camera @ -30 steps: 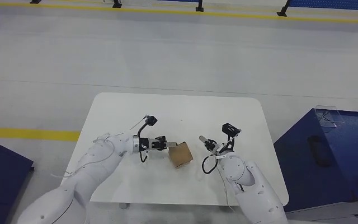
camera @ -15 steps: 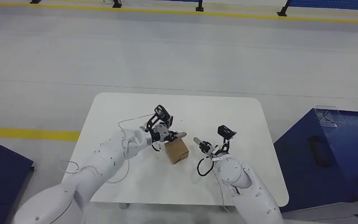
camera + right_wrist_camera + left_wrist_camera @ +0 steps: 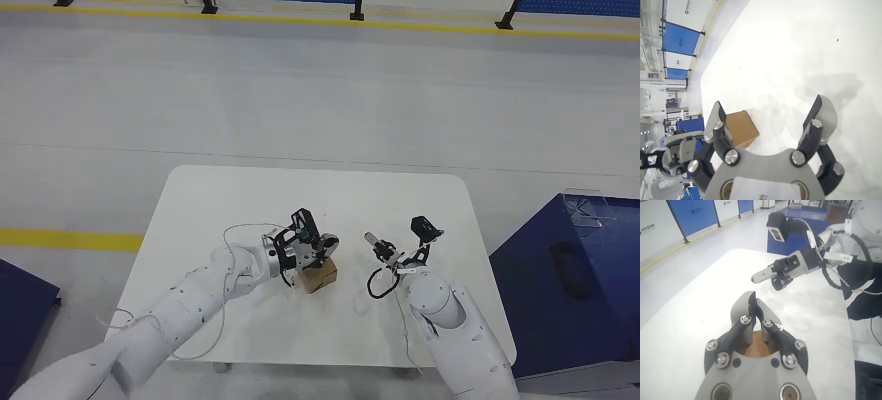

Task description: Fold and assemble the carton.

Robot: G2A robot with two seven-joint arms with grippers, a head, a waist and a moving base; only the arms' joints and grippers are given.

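Note:
A small brown carton stands closed as a box on the white table, near its middle. My left gripper is directly above it with its fingers shut and nothing between them. In the left wrist view the carton shows beneath the shut left gripper; whether they touch is hidden. My right gripper hangs open a short way to the carton's right. In the right wrist view the carton lies just beyond one finger of the open right gripper, apart from it.
The rest of the table is bare white surface on all sides of the carton. A dark blue cabinet stands on the floor off the table's right edge.
My left gripper has swung right from beside the carton to above it. The right gripper came in close to the carton, then drew back to the right. The carton shifted slightly.

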